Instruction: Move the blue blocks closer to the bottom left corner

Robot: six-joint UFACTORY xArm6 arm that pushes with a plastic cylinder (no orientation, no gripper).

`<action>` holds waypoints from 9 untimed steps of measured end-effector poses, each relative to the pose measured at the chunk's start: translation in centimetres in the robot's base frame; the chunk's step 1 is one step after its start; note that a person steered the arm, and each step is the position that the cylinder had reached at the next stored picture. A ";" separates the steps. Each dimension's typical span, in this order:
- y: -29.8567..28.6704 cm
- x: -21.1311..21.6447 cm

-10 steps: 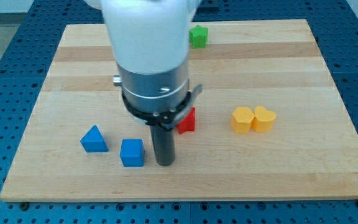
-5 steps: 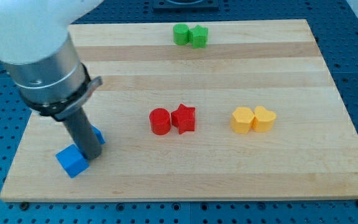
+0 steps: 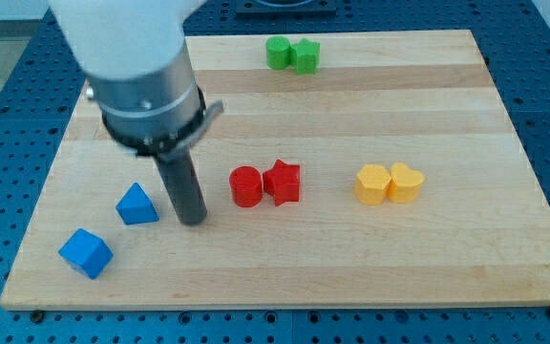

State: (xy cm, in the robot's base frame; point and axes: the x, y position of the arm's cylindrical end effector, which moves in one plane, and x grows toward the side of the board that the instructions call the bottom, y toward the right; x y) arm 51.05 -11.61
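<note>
Two blue blocks lie near the bottom left corner of the wooden board (image 3: pixel 504 124): the blue cube (image 3: pixel 86 253) is close to that corner, and the blue triangular block (image 3: pixel 137 204) sits a little up and to the right of it, apart from it. My tip (image 3: pixel 192 222) stands just to the right of the blue triangular block, not touching it, and it holds nothing, because it is only a bare rod with no jaws to open. I judge the cube is placed well enough, so the step in hand is the triangular block. The next move should push it from its upper right side toward the corner, stopping before the edge
</note>
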 end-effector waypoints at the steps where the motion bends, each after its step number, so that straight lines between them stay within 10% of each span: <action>1: -1.8 -1.4; 9: -4.1 4.3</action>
